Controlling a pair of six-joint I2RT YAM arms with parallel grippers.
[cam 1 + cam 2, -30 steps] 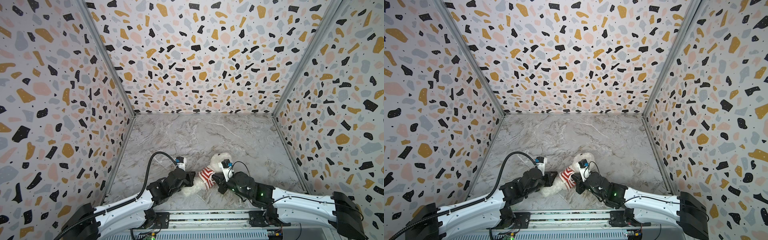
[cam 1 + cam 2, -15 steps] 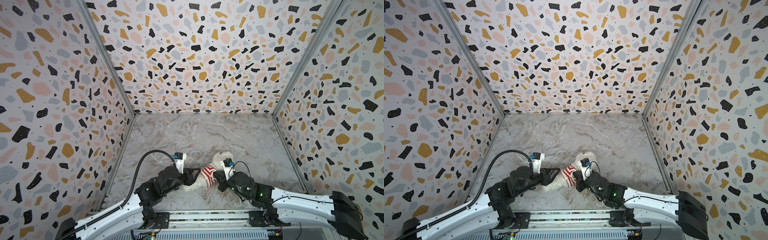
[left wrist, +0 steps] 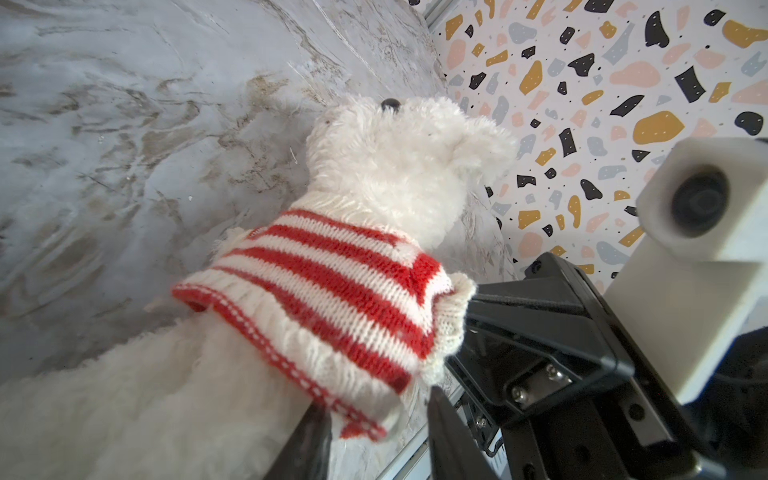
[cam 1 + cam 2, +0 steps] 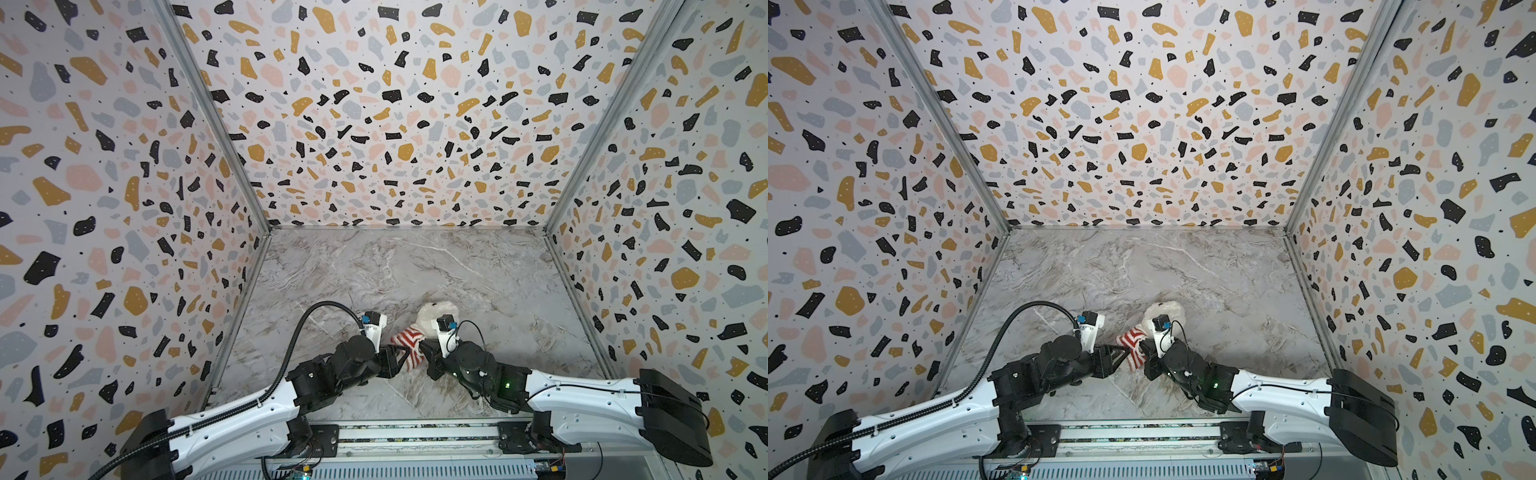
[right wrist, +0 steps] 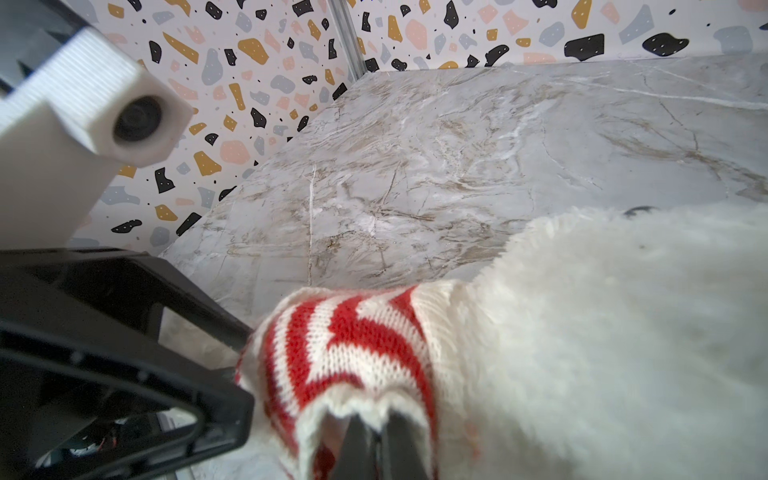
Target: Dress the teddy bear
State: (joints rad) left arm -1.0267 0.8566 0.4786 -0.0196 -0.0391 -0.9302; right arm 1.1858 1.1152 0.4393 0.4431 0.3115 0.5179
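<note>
The teddy bear (image 4: 436, 313) (image 4: 1163, 309) lies on the marble floor near the front, its white head toward the back wall. A red-and-white striped sweater (image 4: 409, 338) (image 4: 1133, 338) (image 3: 332, 291) (image 5: 353, 345) covers its chest, while its lower body (image 3: 124, 415) is bare fur. In the left wrist view my left gripper (image 3: 374, 403) (image 4: 401, 357) is open, its jaws standing on either side of the sweater's loose hem corner. My right gripper (image 5: 376, 432) (image 4: 424, 347) is shut on the sweater's white ribbed edge on the opposite side.
Speckled terrazzo walls (image 4: 395, 124) close the floor (image 4: 415, 266) on the left, back and right. A metal rail (image 4: 415, 436) with both arm bases runs along the front. The two grippers stand very close together over the bear.
My left gripper has moved right, from the bear's lower body to the sweater's hem, and its jaws have parted. The right gripper has kept its hold and place.
</note>
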